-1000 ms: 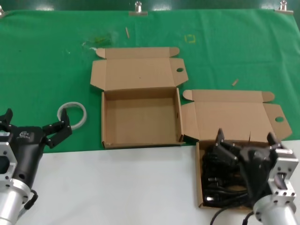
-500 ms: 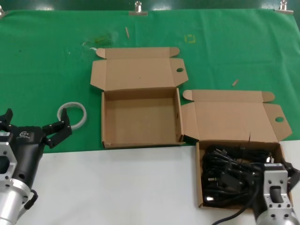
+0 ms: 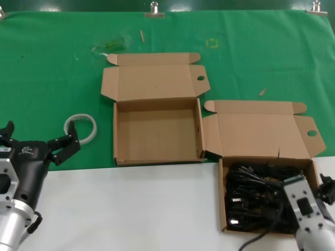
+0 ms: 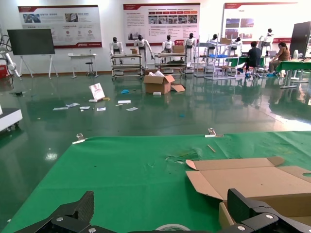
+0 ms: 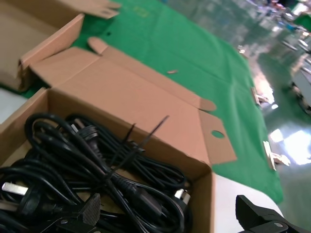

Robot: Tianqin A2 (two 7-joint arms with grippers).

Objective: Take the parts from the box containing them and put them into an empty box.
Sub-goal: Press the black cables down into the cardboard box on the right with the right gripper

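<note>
A tangle of black cables (image 3: 251, 193) with moulded plugs fills the box containing them (image 3: 222, 198) at the near right; its lid (image 3: 261, 133) lies open behind. My right gripper (image 5: 170, 213) is open at that box's near right corner. One finger (image 5: 90, 209) hangs over the cables (image 5: 112, 179) and the other is outside the box wall, holding nothing. The empty box (image 3: 157, 130) stands open in the middle, bare inside. My left gripper (image 3: 36, 137) waits open at the near left, holding nothing.
A roll of clear tape (image 3: 81, 127) lies on the green cloth (image 3: 52, 78) between the left gripper and the empty box. The near strip of the table is white (image 3: 131, 209). Small scraps lie at the far side of the cloth.
The right gripper has dropped and drawn back toward the box's near right corner, uncovering the cables. The left arm, both boxes and the cables have not moved.
</note>
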